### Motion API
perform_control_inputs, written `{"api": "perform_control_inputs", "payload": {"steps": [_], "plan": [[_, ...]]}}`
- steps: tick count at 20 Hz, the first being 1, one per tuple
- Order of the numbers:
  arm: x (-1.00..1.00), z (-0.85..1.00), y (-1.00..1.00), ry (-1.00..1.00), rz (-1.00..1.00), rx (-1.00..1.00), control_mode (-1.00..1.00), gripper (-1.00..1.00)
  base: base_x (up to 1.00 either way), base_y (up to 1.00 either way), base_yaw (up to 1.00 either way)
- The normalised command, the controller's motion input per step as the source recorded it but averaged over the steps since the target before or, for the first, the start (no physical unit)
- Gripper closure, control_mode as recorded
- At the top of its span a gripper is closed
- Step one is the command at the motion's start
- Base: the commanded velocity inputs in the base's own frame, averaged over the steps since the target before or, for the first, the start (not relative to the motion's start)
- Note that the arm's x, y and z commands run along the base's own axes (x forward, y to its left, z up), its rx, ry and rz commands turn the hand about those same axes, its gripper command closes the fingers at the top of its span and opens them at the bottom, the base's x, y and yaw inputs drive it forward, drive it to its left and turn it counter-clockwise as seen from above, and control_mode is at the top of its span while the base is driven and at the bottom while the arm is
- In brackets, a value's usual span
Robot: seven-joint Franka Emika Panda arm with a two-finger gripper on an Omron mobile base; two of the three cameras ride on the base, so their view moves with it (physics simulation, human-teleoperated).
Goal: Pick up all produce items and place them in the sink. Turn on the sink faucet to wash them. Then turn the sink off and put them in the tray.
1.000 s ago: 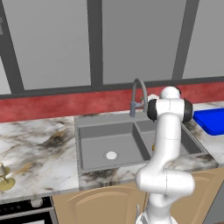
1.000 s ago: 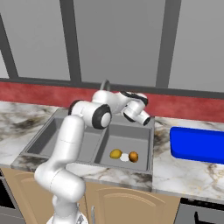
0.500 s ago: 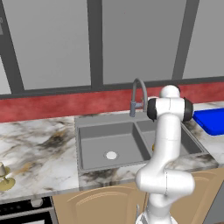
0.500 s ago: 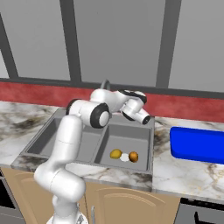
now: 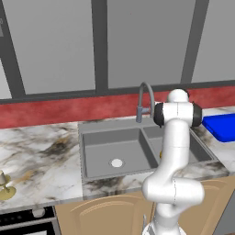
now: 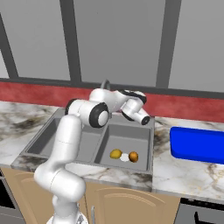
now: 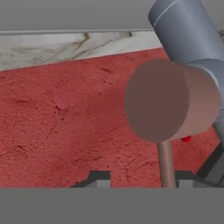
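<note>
The oval yellow fruit (image 6: 115, 153) and the round orange fruit (image 6: 134, 156) lie in the right basin of the grey sink (image 6: 83, 142), on either side of its pale drain. In the left base view my arm covers most of that basin of the sink (image 5: 108, 144). My gripper (image 6: 146, 119) hovers above the basin's back rim, by the gooseneck faucet (image 5: 146, 97). The hand view shows the faucet's body (image 7: 170, 100) close up. Its thin handle rod (image 7: 165, 164) stands between my spread fingertips (image 7: 98, 177); the gripper (image 7: 141, 179) is open. The blue tray (image 6: 199, 144) lies on the counter to the right.
A red backsplash (image 7: 65, 127) runs behind the sink under grey wall cabinets. A pale cup on an olive-yellow dish (image 5: 4, 187) stands at the counter's far left. Marble counter (image 5: 41, 147) stretches on both sides of the sink.
My hand has edged slightly up and to the left by the faucet. Both fruits lie where they were in the right basin.
</note>
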Motion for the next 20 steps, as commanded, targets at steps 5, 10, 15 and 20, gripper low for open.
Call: {"api": "perform_control_inputs", "payload": {"steps": [5,10,15,20], "plan": [[0.00,-0.31,-0.93,0.08,-0.07,0.04,-1.00,1.00,0.00,0.00,0.00],[0.00,-0.37,-0.80,0.06,-0.06,0.01,-1.00,1.00,0.00,0.00,0.00],[0.00,-0.27,-0.52,0.04,-0.03,0.00,-1.00,1.00,0.00,0.00,0.00],[0.00,-0.02,-0.04,0.02,0.00,0.00,-1.00,1.00,0.00,0.00,0.00]]}}
